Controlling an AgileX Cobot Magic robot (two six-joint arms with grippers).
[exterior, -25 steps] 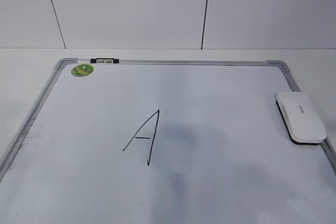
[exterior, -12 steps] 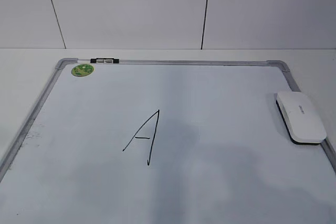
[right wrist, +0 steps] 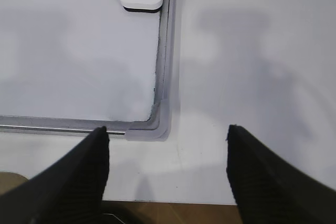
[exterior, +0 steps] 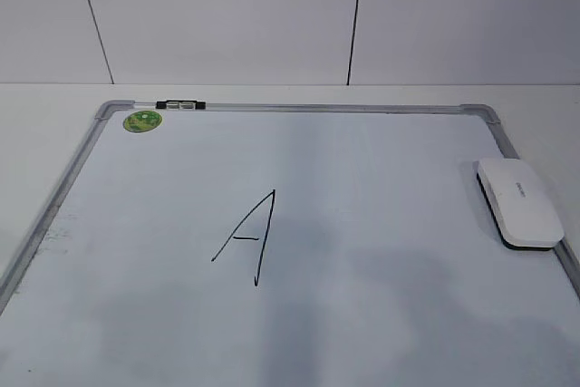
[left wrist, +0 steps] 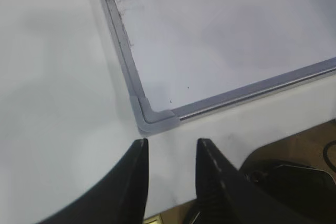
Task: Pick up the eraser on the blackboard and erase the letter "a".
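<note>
Eraser (exterior: 517, 201), untouched, is lodged on the blackboard (exterior: 381, 160) beside its right frame rail, long axis along that rail, directly ahead of the wide-open right gripper (right wrist: 167, 135); the left gripper (left wrist: 171, 148) is narrowly parted, farther off.

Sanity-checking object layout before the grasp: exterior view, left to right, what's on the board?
Green sticker at the far-left corner → black clip on the far frame rail → handwritten letter mid-board → eraser by the right frame of the blackboard.
</note>
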